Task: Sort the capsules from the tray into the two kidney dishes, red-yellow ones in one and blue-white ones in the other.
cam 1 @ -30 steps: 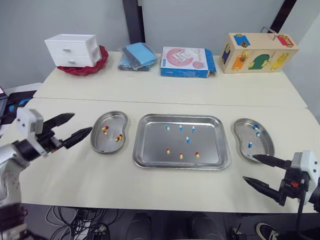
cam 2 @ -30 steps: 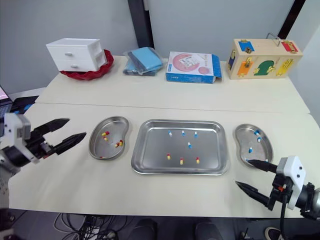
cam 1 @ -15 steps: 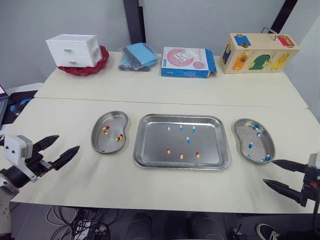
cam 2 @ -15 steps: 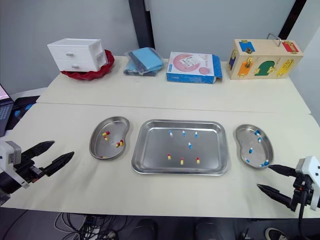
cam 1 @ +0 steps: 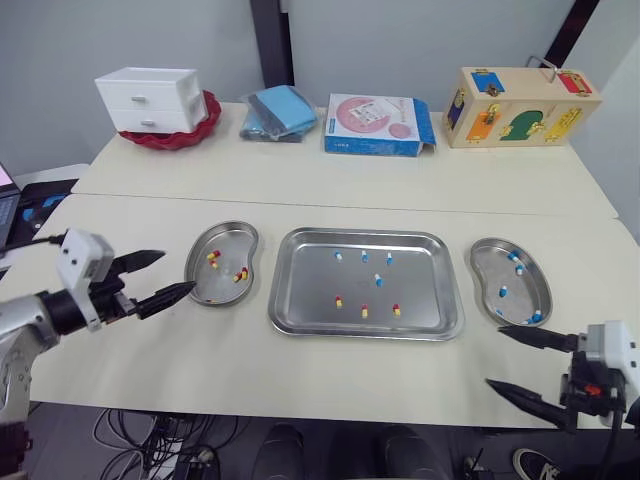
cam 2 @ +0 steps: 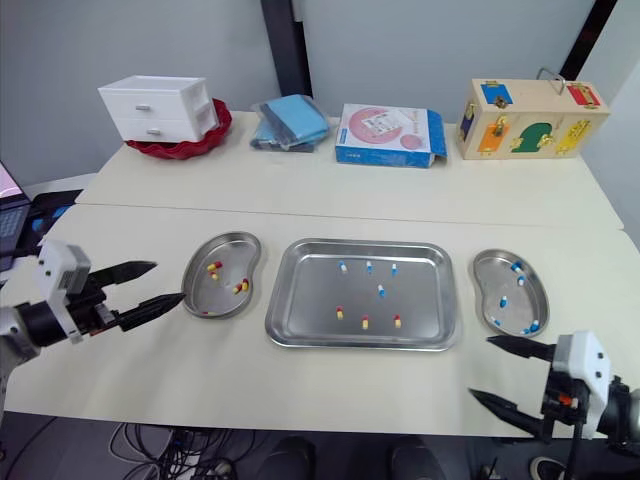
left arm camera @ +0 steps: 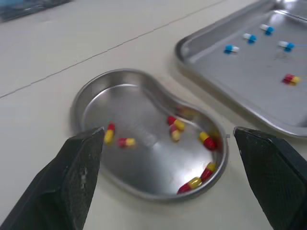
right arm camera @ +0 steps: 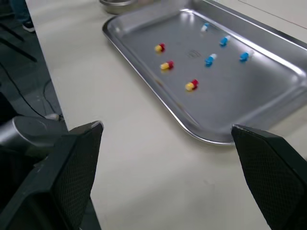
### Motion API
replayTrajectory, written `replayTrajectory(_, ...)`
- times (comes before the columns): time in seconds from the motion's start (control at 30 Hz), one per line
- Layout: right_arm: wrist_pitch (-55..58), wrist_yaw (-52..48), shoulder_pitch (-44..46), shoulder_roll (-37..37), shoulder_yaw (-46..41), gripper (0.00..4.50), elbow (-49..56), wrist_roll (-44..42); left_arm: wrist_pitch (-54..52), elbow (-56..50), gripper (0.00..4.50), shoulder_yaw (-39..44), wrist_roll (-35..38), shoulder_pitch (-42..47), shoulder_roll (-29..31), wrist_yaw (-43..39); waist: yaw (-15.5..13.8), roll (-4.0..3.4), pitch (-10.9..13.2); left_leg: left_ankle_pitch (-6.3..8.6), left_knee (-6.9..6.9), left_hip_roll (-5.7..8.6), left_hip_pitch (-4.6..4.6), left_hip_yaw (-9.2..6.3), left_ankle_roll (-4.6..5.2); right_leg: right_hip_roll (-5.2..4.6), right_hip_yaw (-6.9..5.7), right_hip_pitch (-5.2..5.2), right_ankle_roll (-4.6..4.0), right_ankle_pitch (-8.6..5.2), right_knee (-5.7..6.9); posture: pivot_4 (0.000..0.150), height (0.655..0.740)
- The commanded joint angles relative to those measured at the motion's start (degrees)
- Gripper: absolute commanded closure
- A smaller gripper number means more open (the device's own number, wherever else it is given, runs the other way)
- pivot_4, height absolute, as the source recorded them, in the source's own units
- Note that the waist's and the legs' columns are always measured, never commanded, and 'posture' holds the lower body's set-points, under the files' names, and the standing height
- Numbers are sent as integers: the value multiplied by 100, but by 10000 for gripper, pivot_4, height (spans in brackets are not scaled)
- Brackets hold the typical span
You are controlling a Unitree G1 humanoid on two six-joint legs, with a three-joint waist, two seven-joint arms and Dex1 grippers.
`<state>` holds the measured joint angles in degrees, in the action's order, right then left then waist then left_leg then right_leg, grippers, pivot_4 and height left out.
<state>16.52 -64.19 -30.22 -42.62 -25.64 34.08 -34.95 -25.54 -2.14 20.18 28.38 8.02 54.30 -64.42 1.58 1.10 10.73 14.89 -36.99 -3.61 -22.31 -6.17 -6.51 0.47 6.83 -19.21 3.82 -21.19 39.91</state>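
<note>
The steel tray (cam 1: 300, 300) lies mid-table with several blue-white capsules (cam 1: 364, 257) at its far side and three red-yellow capsules (cam 1: 364, 311) nearer me. The left kidney dish (cam 1: 197, 262) holds several red-yellow capsules (left arm camera: 174, 125). Several blue-white capsules (cam 1: 502, 292) sit in the right kidney dish (cam 1: 487, 262). My left gripper (cam 1: 176, 272) is open and empty, its tips just left of the left dish. My right gripper (cam 1: 496, 358) is open and empty near the table's front edge, below the right dish. In the right wrist view the tray (right arm camera: 268, 91) lies ahead between the fingers (right arm camera: 72, 163).
Along the back of the table stand a white drawer unit (cam 1: 147, 99) on a red bowl (cam 1: 195, 125), a blue folded pouch (cam 1: 276, 112), a pink-and-blue box (cam 1: 375, 124) and a wooden lock box (cam 1: 523, 93). A laptop (cam 1: 12, 205) sits off the left edge.
My left gripper has moved slightly right and down to the left dish's edge. My right gripper has come inward to the left along the front edge. Both stay open and empty.
</note>
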Motion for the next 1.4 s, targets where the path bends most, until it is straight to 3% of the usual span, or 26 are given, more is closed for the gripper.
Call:
replayTrajectory(0.03,-151,303,-4,279,523,0,602,60,-461,-396,510,-912,-18,765,306,-419,14,-6,3,0,0,-1,0,0,0,2,1,-1,0,0,0,1500,7400)
replayTrajectory(0.27,-461,848,-6,760,1578,0,941,659,-413,5,510,-3105,-845,2844,81,-1656,37,-9,5,0,-1,-1,-1,5,0,9,6,-7,0,0,1,1500,7400)
replayTrajectory(0.47,-533,1289,-6,974,1887,0,932,856,243,588,510,-4110,-1598,3644,-566,-2117,30,-10,5,-1,-3,-1,-3,4,0,10,6,-8,-1,0,1,1500,7400)
replayTrajectory(0.63,-712,1564,-169,1127,2030,0,995,1034,514,1022,510,-4401,-2177,4016,-1154,-1772,22,-10,5,-1,-5,-1,-6,2,0,10,6,-8,-1,0,1,1500,7400)
replayTrajectory(0.93,-1097,1841,-406,1351,2231,0,916,1203,321,1199,510,-4694,-2539,3933,-1843,-1573,23,-10,5,-1,-5,-1,-6,2,1,10,7,-8,-1,-1,2,1500,7400)
replayTrajectory(1.4,-980,2293,-383,1356,2425,0,1101,1216,841,1930,510,-4948,-3145,3965,-2364,-1379,22,-10,5,-1,-4,0,-5,1,1,9,7,-8,-1,0,2,1500,7400)
